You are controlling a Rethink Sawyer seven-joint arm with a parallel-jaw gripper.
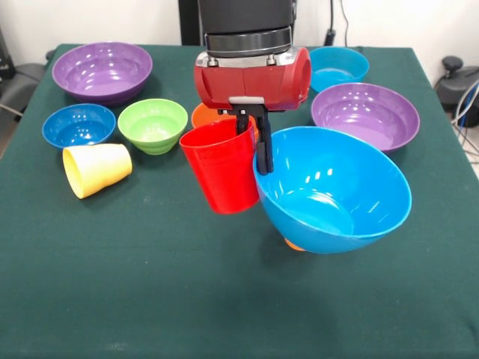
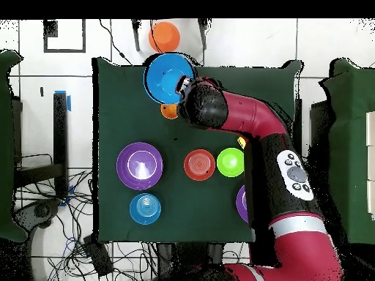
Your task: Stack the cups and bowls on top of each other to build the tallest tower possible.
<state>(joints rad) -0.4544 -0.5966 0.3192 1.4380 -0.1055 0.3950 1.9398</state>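
Gripper [image 1: 263, 161] pinching large blue bowl [image 1: 333, 191] by its nine-o'clock rim; tilted, could slip, striking red cup [image 1: 222, 172].

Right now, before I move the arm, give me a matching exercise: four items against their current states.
Items:
1. large blue bowl
2. yellow cup
3. green bowl
4. cyan bowl

States:
A. lying on its side
B. tilted, rim pinched by the gripper
C. upright near the table edge on the pedestal's side
D. upright between the dark blue bowl and the orange bowl

Pairs: 1-B, 2-A, 3-D, 4-C
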